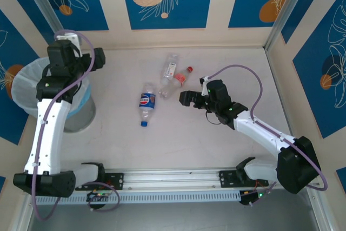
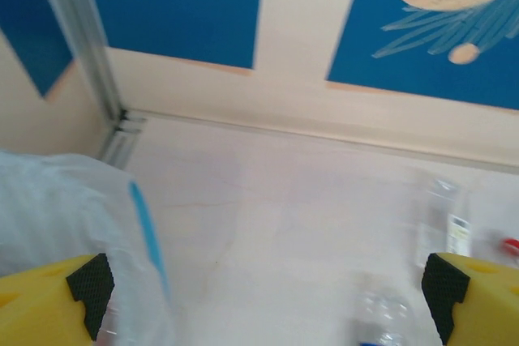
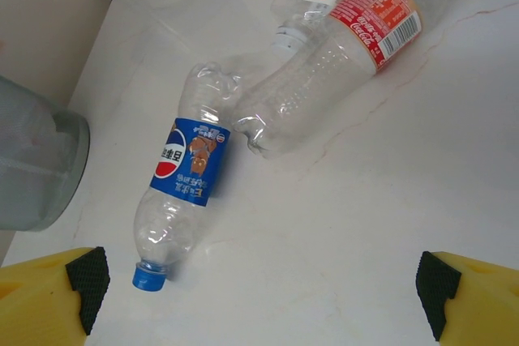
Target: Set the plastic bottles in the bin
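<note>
From above, three crumpled clear bottles lie mid-frame on the smooth pale table: a blue-label bottle (image 1: 147, 103), a red-label bottle (image 1: 174, 83) and a white-label bottle (image 1: 170, 68). The round bin (image 1: 21, 87), lined with a filmy bag, stands at far left.

Left wrist: the left gripper (image 2: 268, 289) gapes wide and empty, with the bag at lower left.

Right wrist: the right gripper (image 3: 263, 289) gapes wide and empty, the blue-label bottle lying centre-left.

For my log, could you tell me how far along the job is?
Done: unclear; the inside of the bag-lined round grey bin is hidden. In hand: nothing; left gripper open by the bin, right gripper open. Left on the table: blue-labelled clear plastic bottle, red-labelled bottle, white-labelled bottle.
</note>
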You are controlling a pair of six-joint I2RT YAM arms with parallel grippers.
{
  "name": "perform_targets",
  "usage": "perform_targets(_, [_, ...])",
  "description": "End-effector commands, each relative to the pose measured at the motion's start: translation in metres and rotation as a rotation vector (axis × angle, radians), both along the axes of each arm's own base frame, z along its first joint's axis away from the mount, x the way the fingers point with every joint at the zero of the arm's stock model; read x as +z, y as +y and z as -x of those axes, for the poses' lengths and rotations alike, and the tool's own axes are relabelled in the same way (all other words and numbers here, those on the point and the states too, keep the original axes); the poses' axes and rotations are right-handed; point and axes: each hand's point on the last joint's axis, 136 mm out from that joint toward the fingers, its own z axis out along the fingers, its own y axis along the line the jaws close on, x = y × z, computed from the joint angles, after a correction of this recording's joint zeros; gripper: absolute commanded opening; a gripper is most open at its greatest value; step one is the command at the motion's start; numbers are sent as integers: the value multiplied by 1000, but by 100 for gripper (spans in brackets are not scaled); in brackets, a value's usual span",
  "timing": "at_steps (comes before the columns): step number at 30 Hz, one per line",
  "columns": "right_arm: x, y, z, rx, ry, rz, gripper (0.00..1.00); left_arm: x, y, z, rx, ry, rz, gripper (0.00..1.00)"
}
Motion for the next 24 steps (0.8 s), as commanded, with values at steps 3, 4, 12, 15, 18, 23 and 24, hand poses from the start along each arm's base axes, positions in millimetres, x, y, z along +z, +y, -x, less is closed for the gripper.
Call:
perform_targets(3, [11,-3,-4,-40,-33,-8,99,-35,-43,9,-90,99,69,99])
perform_targets(4, [11,-4,-4,-44,-33,-5,100,-37,-50,10,-105,104,68,99])
perform_targets(12, [11,-7,3,-39,-34,-16,100,-71,-108,25,-224,186,40,99])
perform_targets(15, [13,-11,5,-55,-43,-22,100,-88,-126,31,-255,229,30,99])
perform_targets(18, [14,-17,4,-83,-46,-14,100,-112,-144,36,-297,290,47,99])
perform_targets(23, [13,-18,5,-89,-31,-15,100,-165,-171,44,-370,423,73,99])
perform_targets(24, [12,-18,6,-91,-25,-17,99,-174,-174,45,-380,441,72,99])
